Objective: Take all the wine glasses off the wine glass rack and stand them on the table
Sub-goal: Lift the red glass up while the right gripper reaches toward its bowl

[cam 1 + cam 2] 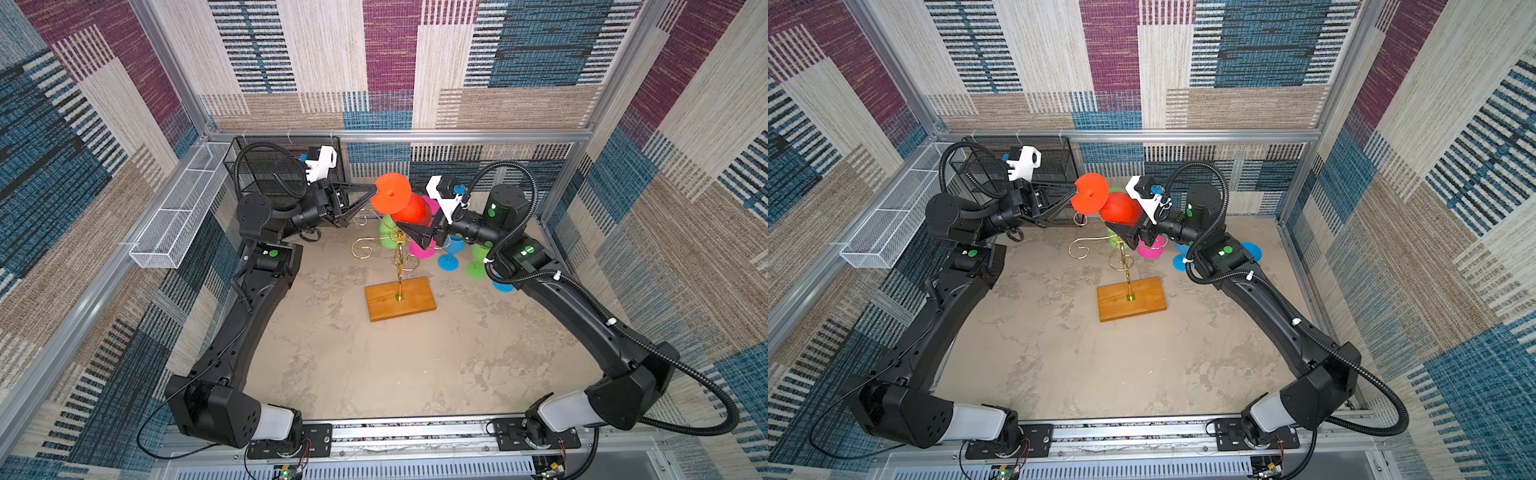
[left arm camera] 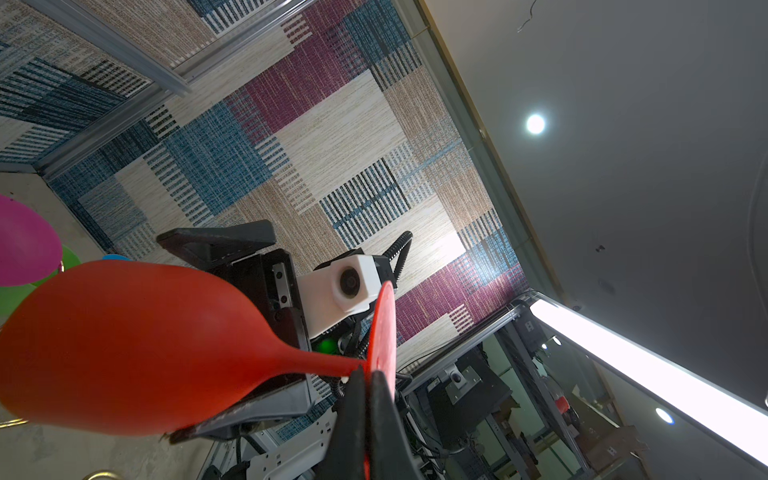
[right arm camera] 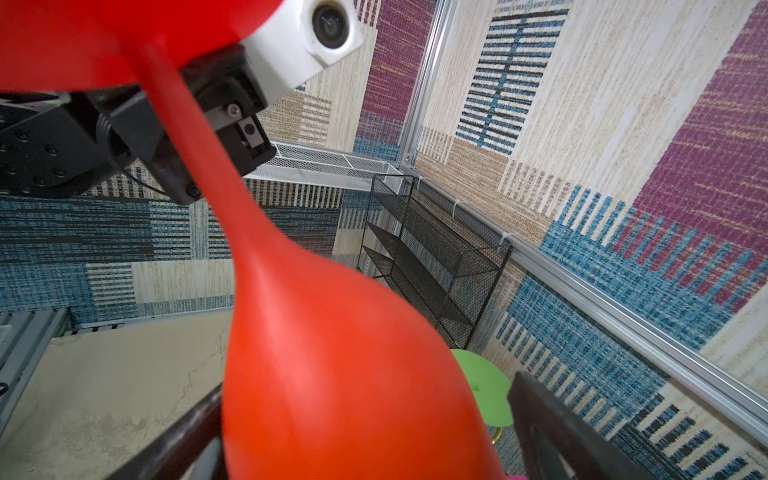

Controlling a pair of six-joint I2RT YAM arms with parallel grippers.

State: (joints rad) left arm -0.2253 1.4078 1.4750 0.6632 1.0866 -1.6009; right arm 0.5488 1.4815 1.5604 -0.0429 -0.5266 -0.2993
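A: Well, biggest first: what stands where?

B: The wine glass rack (image 1: 386,300) sits in the middle of the table (image 1: 332,365), with its wooden base low and its gold scroll arms on top. Some coloured glasses (image 1: 448,261) stand beyond it to the right.

A: And the wine glass?

B: The orange wine glass (image 1: 409,210) is in the air just above the rack's top arms. I can't tell whether its stem is clear of the last scroll.

A: What's holding it?

B: The left gripper (image 1: 374,190), reaching in from the left. Its jaws are pinched on the rim of the foot (image 1: 390,193), probably because that thin disc is the easiest edge to reach. The right gripper (image 3: 365,386) is spread wide, with a finger on each side of the bowl (image 3: 353,353), and doesn't look clamped. I'd guess it's there to steady the heavy end.

A: Which way does the glass point?

B: It's upside down and slanted, with the foot high and to the left and the mouth low and to the right. The long axis follows the stem and leans, so it's neither upright nor level.
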